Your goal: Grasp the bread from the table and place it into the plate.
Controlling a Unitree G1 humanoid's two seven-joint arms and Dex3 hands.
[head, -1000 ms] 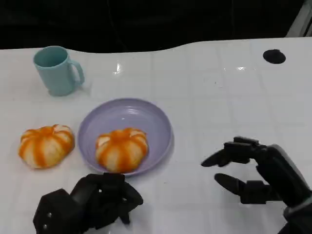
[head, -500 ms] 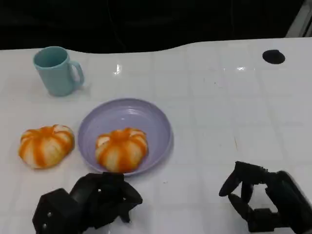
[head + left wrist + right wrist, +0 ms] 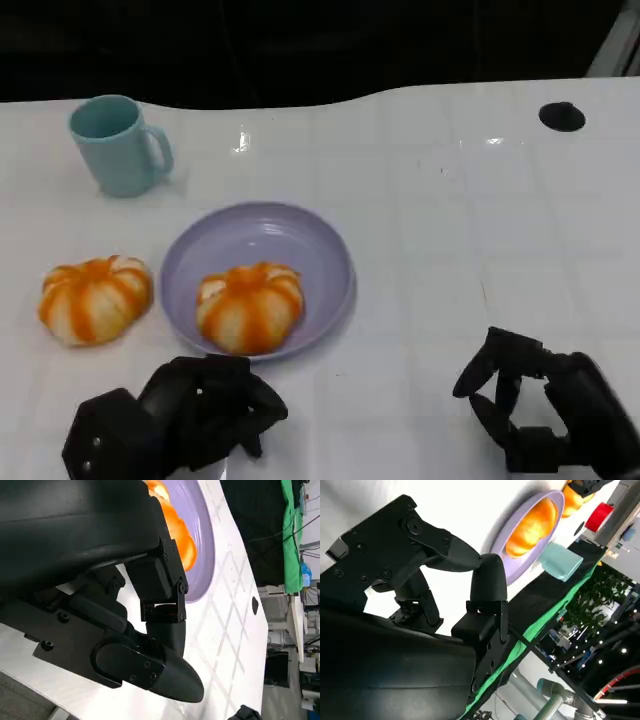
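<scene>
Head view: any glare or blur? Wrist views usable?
Head view: sharp, small specular glints on the white table near the cup; dark background. Left wrist view: left hand looms large, plate behind. Right wrist view: right hand dominates, table blown out white.

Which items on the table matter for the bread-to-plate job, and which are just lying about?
Job items:
round orange-and-white striped bread on the table
lavender round plate
second striped bread lying in the plate

Lying about:
light blue plastic mug
small black disc on the table
</scene>
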